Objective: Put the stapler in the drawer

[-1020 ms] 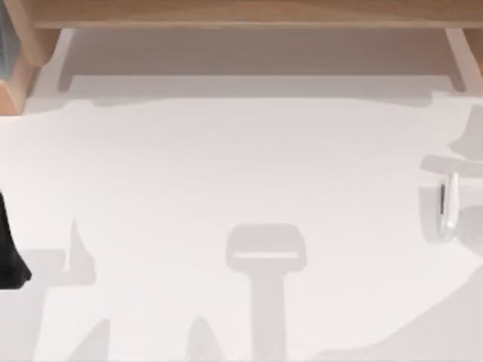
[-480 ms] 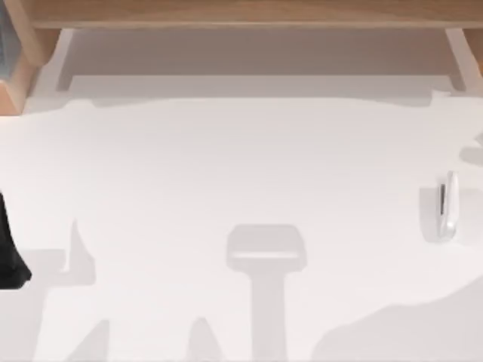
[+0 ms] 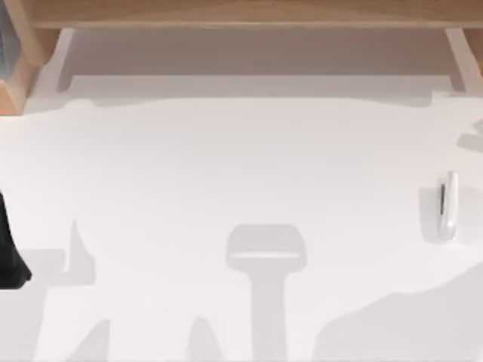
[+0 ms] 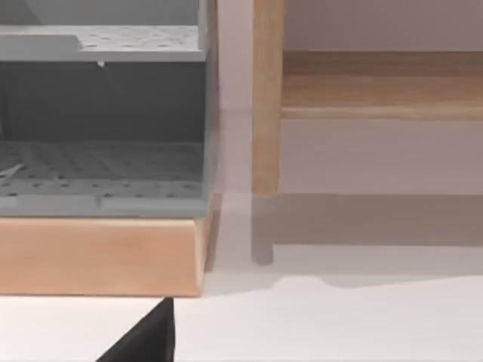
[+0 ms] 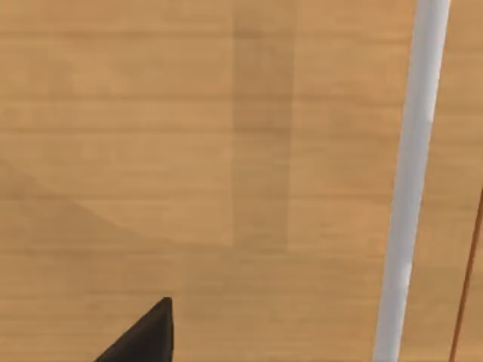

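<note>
White on the white surface (image 3: 226, 166), the stapler (image 3: 448, 205) is found near the right edge, untouched, its long axis running toward the drawer (image 3: 256, 53) at the back. The right arm is judged nearer. Neither hand holds anything.

A rendered office-like desk: plain white table (image 3: 226, 166) beneath a wooden shelf unit (image 3: 241, 13)
</note>
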Controlling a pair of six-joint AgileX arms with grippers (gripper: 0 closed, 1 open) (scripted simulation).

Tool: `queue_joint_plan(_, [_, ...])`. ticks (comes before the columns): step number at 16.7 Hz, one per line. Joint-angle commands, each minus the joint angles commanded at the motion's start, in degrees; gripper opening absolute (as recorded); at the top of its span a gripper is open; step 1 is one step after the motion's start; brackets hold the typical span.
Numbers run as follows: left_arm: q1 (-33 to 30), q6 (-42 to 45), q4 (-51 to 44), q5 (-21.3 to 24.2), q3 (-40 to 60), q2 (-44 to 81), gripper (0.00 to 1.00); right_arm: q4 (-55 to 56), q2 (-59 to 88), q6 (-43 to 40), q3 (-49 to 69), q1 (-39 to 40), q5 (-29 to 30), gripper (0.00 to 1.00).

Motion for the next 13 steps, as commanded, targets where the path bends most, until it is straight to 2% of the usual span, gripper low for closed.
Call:
queue_joint_plan(4, [0.0, 0.0, 0.0, 0.0, 0.0, 0.0, 1.0, -0.3, 0.2, 0.0, 0.5, 0.1, 0.1, 1.0])
queue_joint_plan(13, [0.0, 0.0, 0.0, 0.0, 0.0, 0.0, 1.0, -0.3, 0.2, 0.0, 0.5, 0.1, 0.1, 0.32])
